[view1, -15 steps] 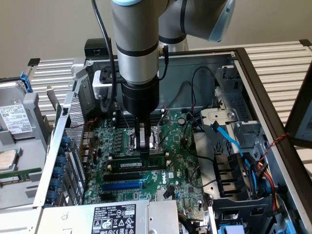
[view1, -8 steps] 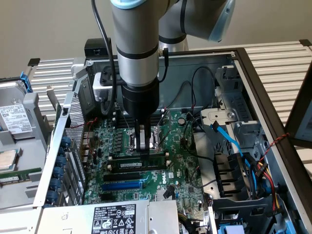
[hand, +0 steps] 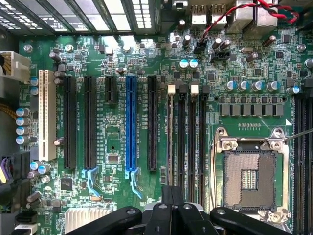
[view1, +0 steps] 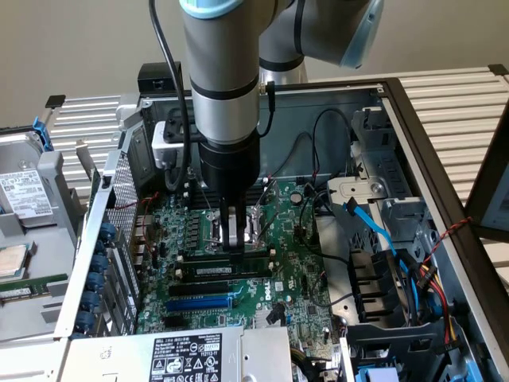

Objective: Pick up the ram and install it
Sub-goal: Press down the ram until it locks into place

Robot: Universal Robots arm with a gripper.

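The ram (view1: 215, 270) stands on edge in a black memory slot of the green motherboard (view1: 294, 270), its white sticker facing the case front. In the wrist view the ram (hand: 170, 137) is a thin green edge in the slot beside the empty black slots (hand: 190, 142). My gripper (view1: 233, 245) is shut, its fingers together and pointing straight down right over the ram's top edge near its middle. In the wrist view my gripper (hand: 171, 191) lines up with that same slot. Whether the fingertips touch the ram I cannot tell.
The open processor socket (hand: 249, 178) lies right beside the memory slots. A blue expansion slot (view1: 199, 303) and black ones lie on the other side. Blue and black cables (view1: 374, 227) hang at the exterior view's right. A power supply (view1: 191, 354) sits in front, a hard drive (view1: 24, 195) outside the case.
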